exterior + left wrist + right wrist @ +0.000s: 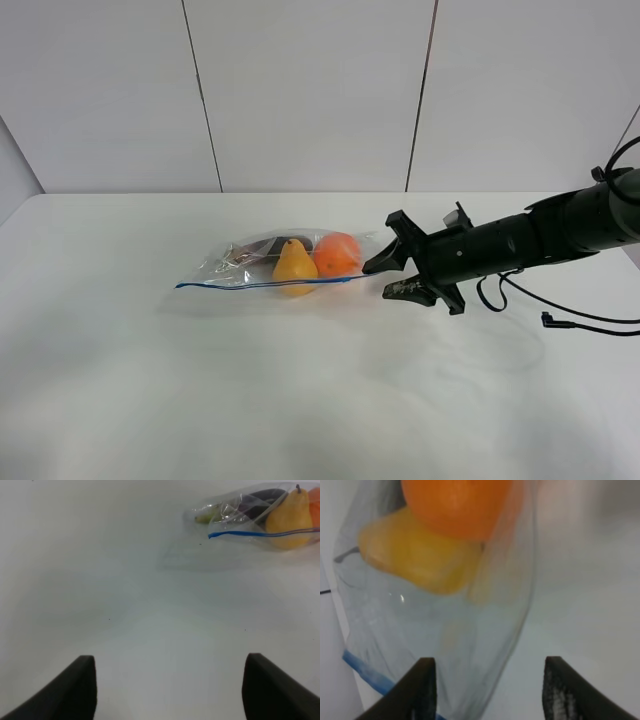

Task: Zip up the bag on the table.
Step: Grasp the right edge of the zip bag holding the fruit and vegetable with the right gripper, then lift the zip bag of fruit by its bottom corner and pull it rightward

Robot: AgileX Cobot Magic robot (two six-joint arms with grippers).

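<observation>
Fingers of the right gripper (378, 281) are standing wide apart, gripping nothing, at the right end of the bag (215, 271). The right wrist view is showing the clear plastic reaching in between the two black fingers, though I cannot tell whether it is touching either one. The bag is lying on its side on the white table (300, 410), a little behind the middle, with its blue strip (245, 284) running along the near edge. Inside, a yellow pear (293, 263) is resting against an orange (337, 254), with a dark item (292, 243) behind them. The left gripper (170, 690) is hanging spread as well, holding nothing, over the tabletop, well apart from the bag's left end. A black cable (590, 318) is trailing on the table beside the right arm (520, 245).
</observation>
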